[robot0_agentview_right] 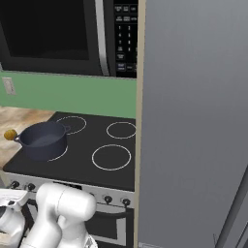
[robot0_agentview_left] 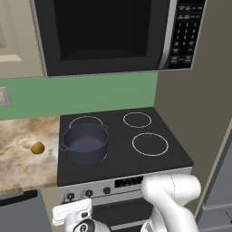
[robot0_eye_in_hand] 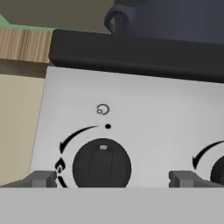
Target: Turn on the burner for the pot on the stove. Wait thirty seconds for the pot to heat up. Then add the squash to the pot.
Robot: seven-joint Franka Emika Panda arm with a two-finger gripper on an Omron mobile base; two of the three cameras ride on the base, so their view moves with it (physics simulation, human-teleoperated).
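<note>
Dark blue-grey, the pot (robot0_agentview_left: 85, 144) sits lidless on the front-left burner (robot0_agentview_left: 86, 156) of the black glass stove (robot0_agentview_left: 136, 156), which carries 4 white rings. The yellow-olive squash (robot0_agentview_left: 37, 147) lies on the marbled counter (robot0_agentview_left: 22, 158) left of the stove, apart from the pot. The gripper (robot0_eye_in_hand: 112, 179) faces the silver front panel, jaws spread wide and holding nothing, 1 fingertip (robot0_eye_in_hand: 41, 178) on each side of a black knob (robot0_eye_in_hand: 101, 166).
</note>
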